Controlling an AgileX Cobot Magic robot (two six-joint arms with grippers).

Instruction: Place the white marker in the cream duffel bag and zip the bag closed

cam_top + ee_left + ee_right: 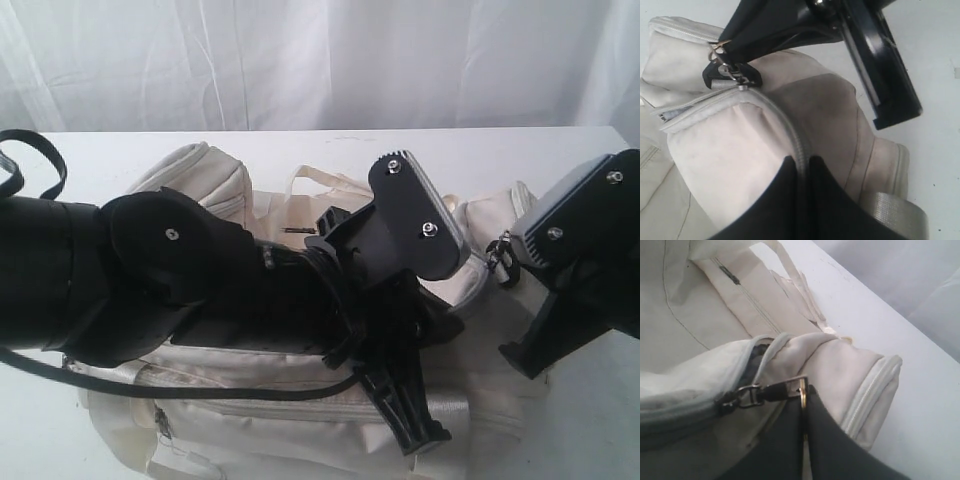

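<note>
A white curtain [300, 60] is hanging behind a white counter [450, 150], and a large soft cream fabric duffel bag [300, 440] is lying across that counter beneath both black arms. The left end effector [802, 162] is clenching a raised fold of the bag's cloth, with the grey zipper [785, 125] running straight in between its two dark fingers. The right end effector [805, 392] is pinching the metal ring pull [801, 385] at the bag's end nearest the right arm; a dark clip [755, 394] is joining that ring to the zip, and beside it the zip's two edges are standing slightly apart. A glossy cream webbing handle [895, 212] is arching up off the bag just beside the left end effector. The slim white marker is not showing in any of the three views.
</note>
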